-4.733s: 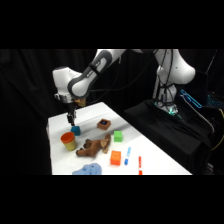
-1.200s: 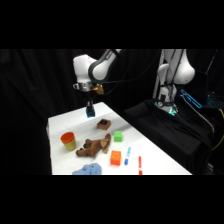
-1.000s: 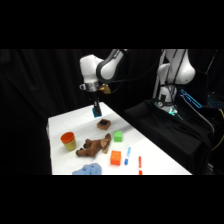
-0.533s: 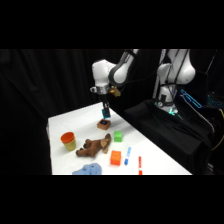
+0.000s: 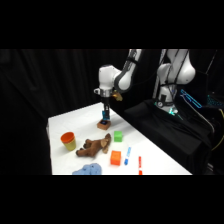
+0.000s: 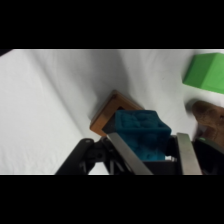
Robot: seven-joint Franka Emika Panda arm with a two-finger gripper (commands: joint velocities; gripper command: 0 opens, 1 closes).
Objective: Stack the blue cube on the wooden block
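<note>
We see a robotics lab: a white Franka arm (image 5: 120,77) over a white table (image 5: 65,122), black curtains (image 5: 45,80) behind, scattered test toys.

Cube held low over the block at the far side of the table

The gripper (image 5: 105,117) is lowered onto the wooden block (image 5: 103,126), with the blue cube (image 5: 104,120) gripped between its fingers, at or just above the block's top. The green cube (image 5: 118,136) is seen just right of the block, and nearer lie a brown toy (image 5: 94,146), an orange cube (image 5: 115,158) and a red cup (image 5: 68,140).
</note>
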